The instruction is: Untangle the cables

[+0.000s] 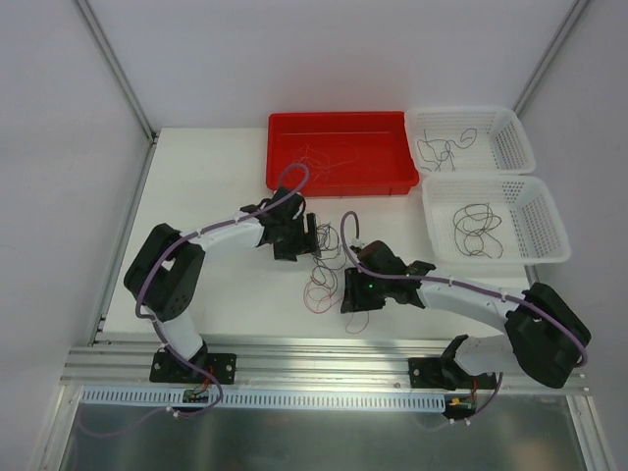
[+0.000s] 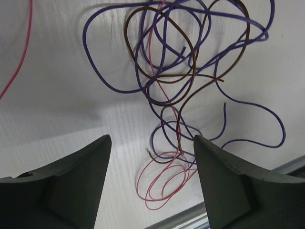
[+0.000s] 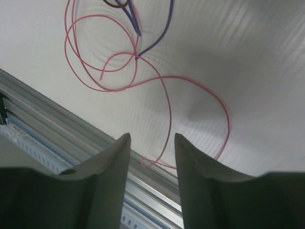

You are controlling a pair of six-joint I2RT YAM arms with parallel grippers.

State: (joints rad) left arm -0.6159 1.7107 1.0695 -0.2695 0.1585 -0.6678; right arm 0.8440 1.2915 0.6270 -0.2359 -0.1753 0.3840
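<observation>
The cables [image 1: 322, 280] lie in a loose tangle on the white table between my two grippers. In the left wrist view they show as purple [image 2: 114, 88], brown [image 2: 188, 52] and pink [image 2: 162, 183] strands looped over one another. My left gripper [image 2: 151, 139] hovers open above them, with the pink loops in the wide gap between its jaws and touching neither. My right gripper [image 3: 151, 138] is open near the table's front edge. A single pink strand [image 3: 167, 112] runs down between its fingertips. From above, the left gripper [image 1: 316, 238] sits at the tangle's upper left and the right gripper [image 1: 355, 312] at its lower right.
A red tray [image 1: 339, 120] holding thin strands stands at the back. Two white perforated baskets [image 1: 512, 147] [image 1: 546, 221] with dark strands stand at the back right. An aluminium rail [image 1: 324, 353] runs along the table's near edge, just below the right gripper.
</observation>
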